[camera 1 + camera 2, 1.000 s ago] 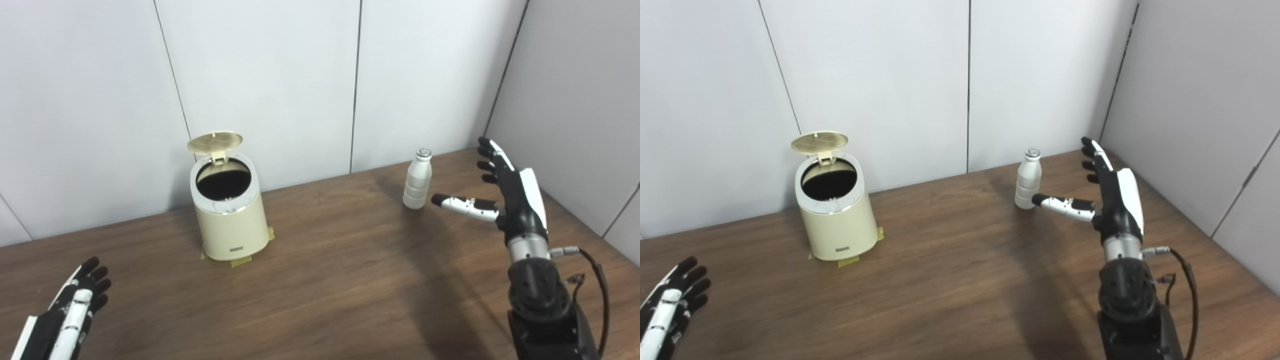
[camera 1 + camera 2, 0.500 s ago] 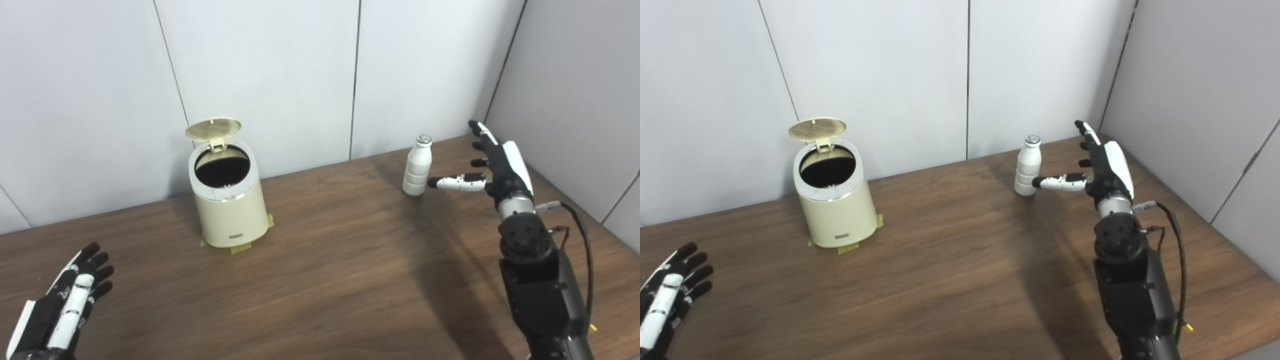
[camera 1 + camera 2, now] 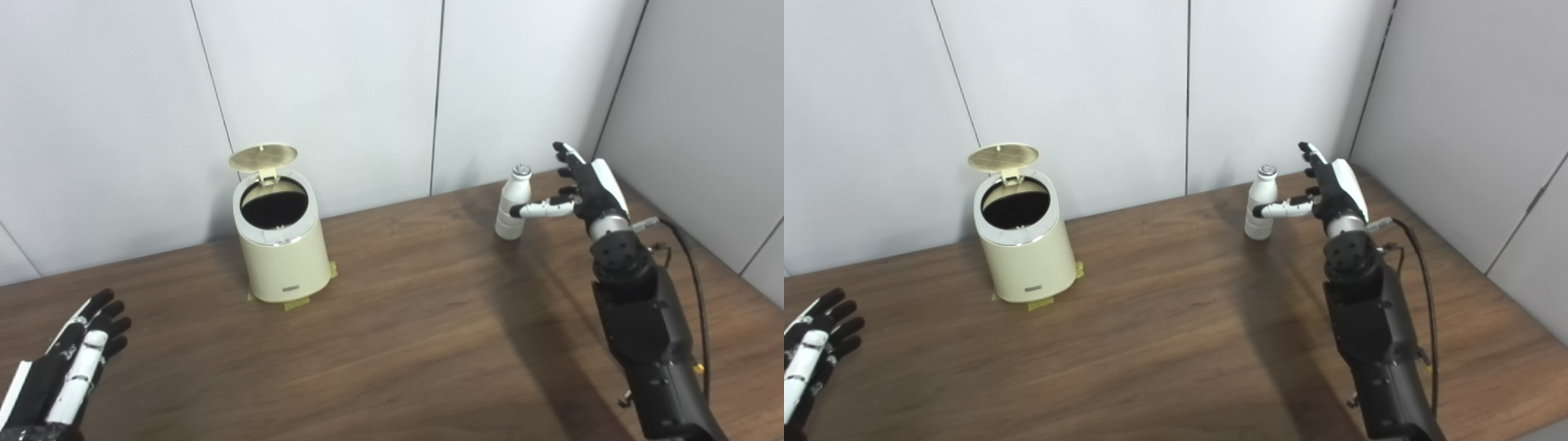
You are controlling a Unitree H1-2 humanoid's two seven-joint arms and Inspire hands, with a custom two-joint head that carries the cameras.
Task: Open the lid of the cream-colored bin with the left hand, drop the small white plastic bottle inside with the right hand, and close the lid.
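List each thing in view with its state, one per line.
bin: upright, taped to the table
lid: open, raised behind the rim
bottle: upright, capped, ungrasped
right hand: open, thumb in front of the bottle
left hand: open, holding nothing

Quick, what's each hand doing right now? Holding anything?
Left hand: open, holding nothing, well above the table.
Right hand: open beside the white bottle, thumb across its front, not gripping it yet.

The bin (image 3: 282, 248) stands toward the back left of the table (image 3: 404, 343), lid (image 3: 263, 157) up behind its mouth. The bottle (image 3: 511, 203) stands upright far right, near the wall. The right hand (image 3: 588, 184) is just beside it; the left hand (image 3: 67, 367) is at the near left edge.
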